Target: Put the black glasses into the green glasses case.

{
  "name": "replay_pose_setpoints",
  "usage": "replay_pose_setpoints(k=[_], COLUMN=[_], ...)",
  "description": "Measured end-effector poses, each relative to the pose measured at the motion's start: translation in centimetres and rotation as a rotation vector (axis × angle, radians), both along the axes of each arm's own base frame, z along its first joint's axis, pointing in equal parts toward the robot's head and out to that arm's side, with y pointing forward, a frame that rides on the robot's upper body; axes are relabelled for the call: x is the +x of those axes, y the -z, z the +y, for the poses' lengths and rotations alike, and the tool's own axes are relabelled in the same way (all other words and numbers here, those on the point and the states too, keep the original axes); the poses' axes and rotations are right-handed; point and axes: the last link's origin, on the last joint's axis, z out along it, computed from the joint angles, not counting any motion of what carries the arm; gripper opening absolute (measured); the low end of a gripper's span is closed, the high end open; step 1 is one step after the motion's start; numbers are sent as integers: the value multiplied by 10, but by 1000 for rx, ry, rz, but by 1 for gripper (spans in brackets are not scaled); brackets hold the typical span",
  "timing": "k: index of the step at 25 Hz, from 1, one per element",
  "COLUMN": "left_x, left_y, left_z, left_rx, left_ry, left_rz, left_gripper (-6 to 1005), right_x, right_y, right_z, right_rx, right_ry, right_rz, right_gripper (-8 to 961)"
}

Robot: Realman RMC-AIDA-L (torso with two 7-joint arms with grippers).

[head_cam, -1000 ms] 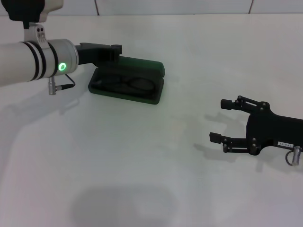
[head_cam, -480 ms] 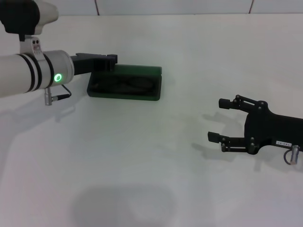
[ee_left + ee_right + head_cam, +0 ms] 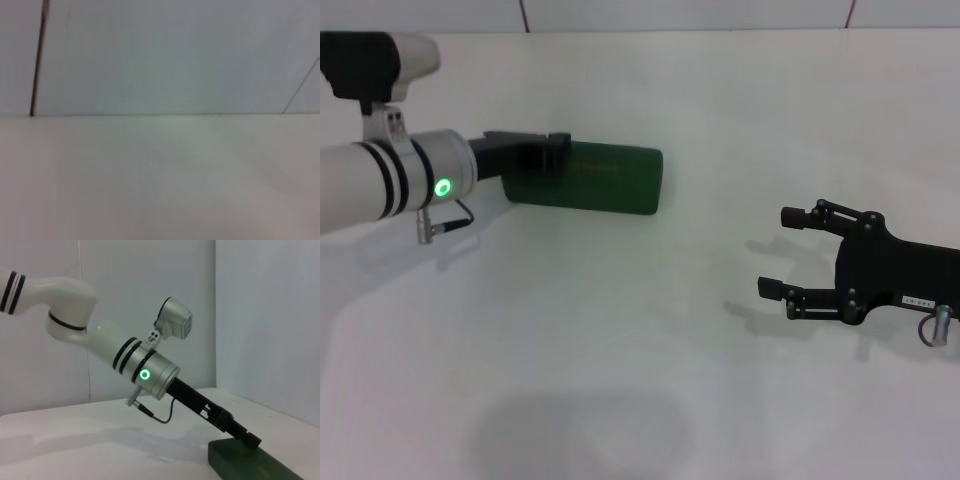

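You have broad bare counter [image 3: 620,330] across the near and middle stretch, free for a pass from either side. The closed green glasses case [image 3: 595,178] sits toward the far left, and the left hand [image 3: 548,148] presses at its left end, blocking that approach. The right hand [image 3: 790,255] rests well apart on the right, fingers spread, with bare counter between it and the case.
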Motion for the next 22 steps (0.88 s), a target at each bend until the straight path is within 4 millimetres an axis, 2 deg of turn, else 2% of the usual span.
replay_pose_setpoints(k=[8, 11, 17, 22], left_x=[-5, 1, 28, 33], left_y=[1, -1, -24, -39], left_z=[-5, -5, -3, -6], left_rx=[27, 15, -52, -33], left_ry=[29, 46, 143, 224], left_rz=[-22, -52, -213, -267], left_gripper=[146, 147, 149, 151], right_x=[0, 0, -1, -1], right_y=[0, 0, 0, -1], right_z=[0, 0, 0, 1], right_rx=[0, 1, 1, 2], right_ry=[0, 0, -1, -2], right_rz=[0, 1, 2, 6], right_gripper=[885, 885, 885, 885])
